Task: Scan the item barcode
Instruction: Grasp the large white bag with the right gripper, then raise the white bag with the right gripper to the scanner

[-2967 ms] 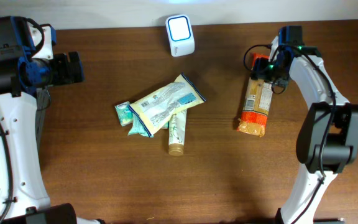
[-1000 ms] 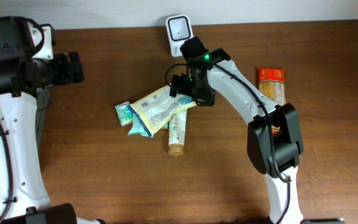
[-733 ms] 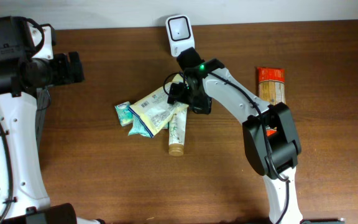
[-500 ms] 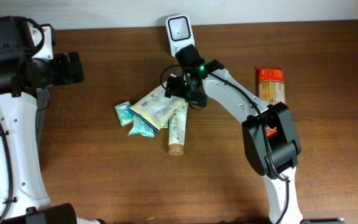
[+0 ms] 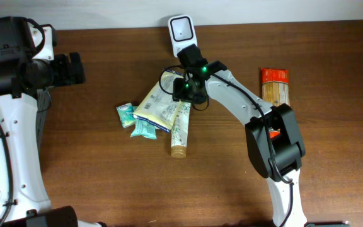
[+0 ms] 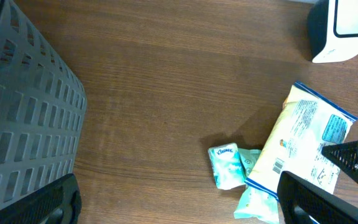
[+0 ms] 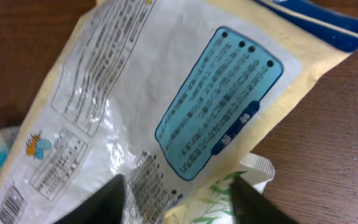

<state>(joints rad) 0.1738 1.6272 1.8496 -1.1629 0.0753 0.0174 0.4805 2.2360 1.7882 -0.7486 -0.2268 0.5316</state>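
Note:
A yellow packet with a blue-edged end (image 5: pixel 158 104) (image 6: pixel 303 146) lies tilted in the pile at mid-table and fills the right wrist view (image 7: pixel 166 106). A small barcode (image 7: pixel 11 202) shows on its corner. My right gripper (image 5: pixel 183 89) (image 7: pixel 176 202) has closed in on the packet's end, one finger on its printed face, the other at its edge above a tube (image 7: pixel 257 171). The white scanner (image 5: pixel 182 33) (image 6: pixel 344 31) stands just behind at the table's back edge. My left gripper (image 5: pixel 74 68) (image 6: pixel 179 205) hangs open at the far left, holding nothing.
A green-leaf tube (image 5: pixel 179 133) and teal tissue packs (image 5: pixel 126 115) (image 6: pixel 229 165) lie under and beside the packet. An orange pasta pack (image 5: pixel 275 85) lies at the right. A grey slatted basket (image 6: pixel 17 124) stands at the left.
My right arm came from the pasta pack to the pile and its jaws narrowed onto the yellow packet, which has turned where it lies. The left arm has not moved.

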